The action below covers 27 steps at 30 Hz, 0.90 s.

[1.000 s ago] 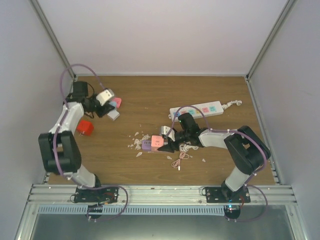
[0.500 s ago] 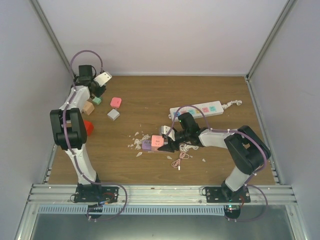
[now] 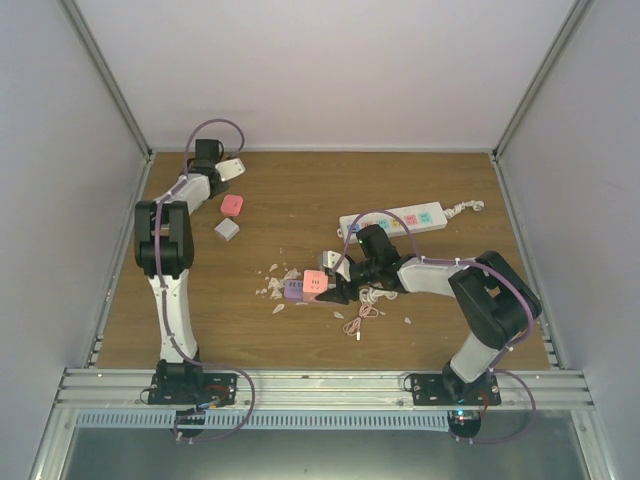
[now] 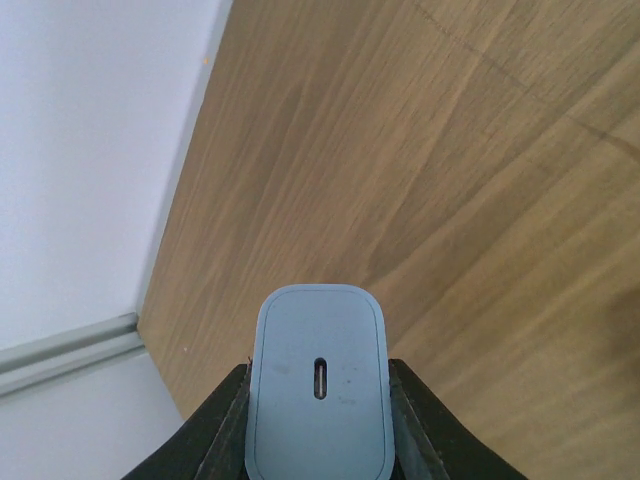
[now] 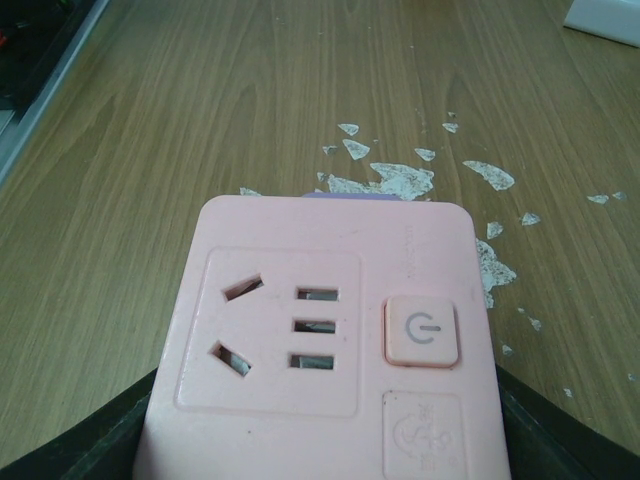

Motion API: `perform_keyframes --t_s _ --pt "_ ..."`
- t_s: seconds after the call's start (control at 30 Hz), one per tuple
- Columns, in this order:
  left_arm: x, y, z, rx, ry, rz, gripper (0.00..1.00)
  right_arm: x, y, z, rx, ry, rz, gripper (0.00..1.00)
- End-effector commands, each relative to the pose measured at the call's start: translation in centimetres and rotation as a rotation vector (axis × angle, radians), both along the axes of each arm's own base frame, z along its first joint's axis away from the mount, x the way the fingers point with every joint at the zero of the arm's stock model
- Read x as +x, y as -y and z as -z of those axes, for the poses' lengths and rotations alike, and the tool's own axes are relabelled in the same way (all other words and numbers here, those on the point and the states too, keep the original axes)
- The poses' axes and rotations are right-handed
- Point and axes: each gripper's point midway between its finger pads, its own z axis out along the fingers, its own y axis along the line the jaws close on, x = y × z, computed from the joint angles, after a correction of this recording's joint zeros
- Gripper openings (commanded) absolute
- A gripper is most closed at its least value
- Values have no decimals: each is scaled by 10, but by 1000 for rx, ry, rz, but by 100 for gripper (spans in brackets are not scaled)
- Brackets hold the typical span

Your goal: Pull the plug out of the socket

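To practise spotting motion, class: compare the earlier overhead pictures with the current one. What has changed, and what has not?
The left gripper, still clamped on the pale plug, swung from the table's left side toward the far left corner, its arm stretching out. The right gripper stayed shut on the pink socket mid-table; the power strip did not move.

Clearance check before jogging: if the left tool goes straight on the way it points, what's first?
Probably bare table, met by the light blue plug the left tool holds; nothing else ahead, wall off to the side. Depth unclear.
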Motion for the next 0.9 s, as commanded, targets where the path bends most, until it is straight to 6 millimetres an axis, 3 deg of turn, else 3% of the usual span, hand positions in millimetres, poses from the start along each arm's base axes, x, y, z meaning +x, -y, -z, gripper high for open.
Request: perform_keyframes --t_s 0.0,0.2,0.47,0.7,0.87 --pt "29 5 -8 85 81 -6 26 13 4 -6 -5 27 32 49" --pt "35 12 10 76 48 -9 31 14 5 -4 -10 19 36 49" --pt "13 29 25 34 -30 23 49 15 5 -6 -9 23 39 50" --pt "-6 40 11 -40 -62 35 55 16 5 -7 -8 24 41 52" --pt "-18 49 -16 -115 -48 48 71 16 5 -12 -1 36 42 57"
